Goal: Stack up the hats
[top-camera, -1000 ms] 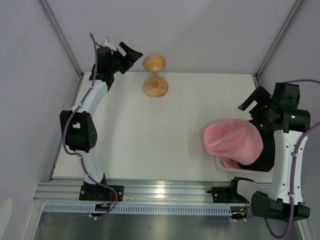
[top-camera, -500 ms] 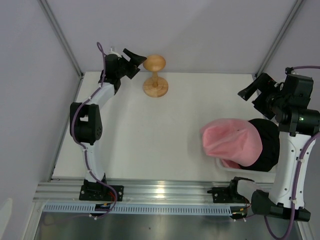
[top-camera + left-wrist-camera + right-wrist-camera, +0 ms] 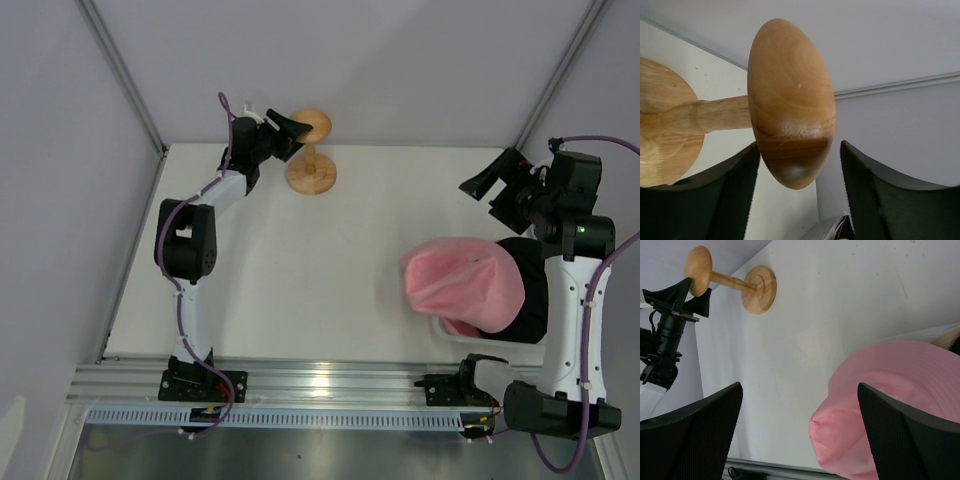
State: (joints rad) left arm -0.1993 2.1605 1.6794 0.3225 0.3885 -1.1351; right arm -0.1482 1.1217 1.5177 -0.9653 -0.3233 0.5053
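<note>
The pink hat [image 3: 463,283] lies at the right, draped over the black hat [image 3: 533,290]; it also shows in the right wrist view [image 3: 900,400]. A small beige sliver [image 3: 946,337] shows past the pink hat; I cannot tell if it is the beige hat. My right gripper [image 3: 488,189] is open and empty, raised behind the hats; the pink hat's edge sits between its fingers in its own view [image 3: 800,437]. My left gripper [image 3: 293,126] is open at the wooden stand's round top [image 3: 790,100], a finger [image 3: 735,200] on each side without touching.
The wooden stand [image 3: 311,152] is at the back of the table, left of centre. A white basket's rim [image 3: 446,325] shows under the hats at the front right. The metal rail [image 3: 320,385] runs along the near edge. Walls close in the back and sides.
My left gripper has swung right from the back left corner to the stand's top. My right gripper has shifted left and a little back, above the hats. The hats have not moved.
</note>
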